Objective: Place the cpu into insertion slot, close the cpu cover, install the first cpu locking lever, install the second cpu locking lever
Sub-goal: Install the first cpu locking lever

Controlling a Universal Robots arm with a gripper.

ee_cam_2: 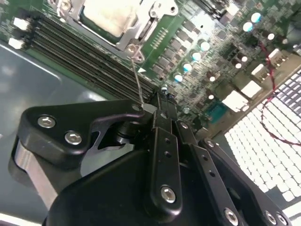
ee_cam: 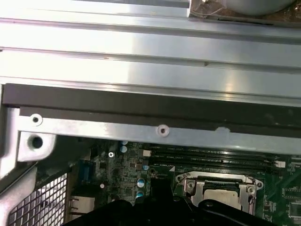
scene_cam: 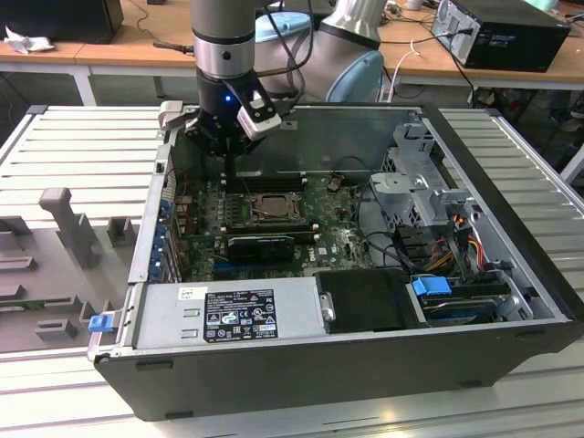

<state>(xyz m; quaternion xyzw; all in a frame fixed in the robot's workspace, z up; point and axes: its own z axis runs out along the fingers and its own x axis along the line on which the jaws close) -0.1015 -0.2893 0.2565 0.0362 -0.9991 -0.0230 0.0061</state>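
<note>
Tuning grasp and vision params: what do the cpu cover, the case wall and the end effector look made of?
cpu cover: bare silver-grey metal, likely stamped steel, with dull glints.
Case wall: sheet metal, brushed grey, riveted.
End effector: matte black, metal or hard plastic; silver screws along its links.

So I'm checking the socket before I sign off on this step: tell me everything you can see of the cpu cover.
The cpu cover is a thin silver-grey metal frame with a large square cut-out, lying flat over the insertion slot on the green board. The cpu shows dull grey through its opening, also in the first wrist view. A thin wire lever rises from its corner toward the gripper, which hangs just beside the socket.
</note>
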